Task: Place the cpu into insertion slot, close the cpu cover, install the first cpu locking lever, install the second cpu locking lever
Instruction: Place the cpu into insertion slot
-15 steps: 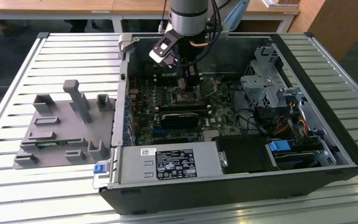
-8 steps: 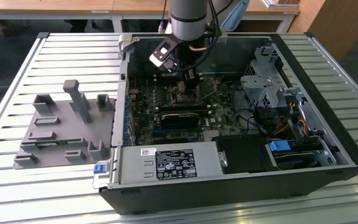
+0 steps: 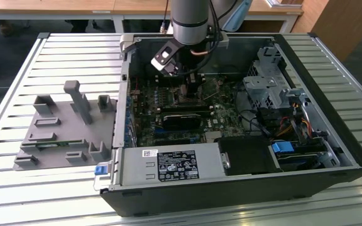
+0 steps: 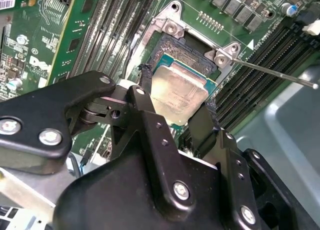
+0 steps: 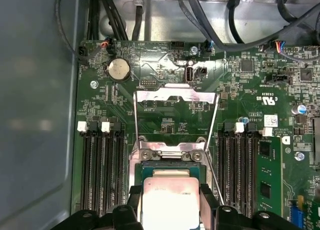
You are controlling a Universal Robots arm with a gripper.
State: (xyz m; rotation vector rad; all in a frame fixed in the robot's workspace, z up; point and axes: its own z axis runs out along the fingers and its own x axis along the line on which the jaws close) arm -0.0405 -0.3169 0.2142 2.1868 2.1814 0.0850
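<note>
Slatted metal table (image 3: 17,47) under everything, and on it the open black computer case (image 3: 231,197) I'm working inside. My arm (image 3: 190,19) reaches straight down into the case, over the green circuit board (image 5: 165,65).

In the second wrist view the gripper (image 4: 176,97) has its jaws pinching the chip (image 4: 177,90) by two opposite edges, one finger (image 4: 146,82) on each side. The chip sits right over the socket (image 4: 172,52), silvery top up, with a strip of the dark socket bed showing past its far edge. I judge it to be at or just above the socket; I can't tell whether it is fully seated.

As I read it, I'm on the first step, and it isn't finished while I hold the chip. The cover (image 5: 176,94) stands flipped open beyond the socket, board showing through its window. Both locking levers are unlatched: the one lever (image 5: 136,125) and the other lever (image 5: 214,125) stick out away from the cover. Cover and both levers are all left to do.
</note>
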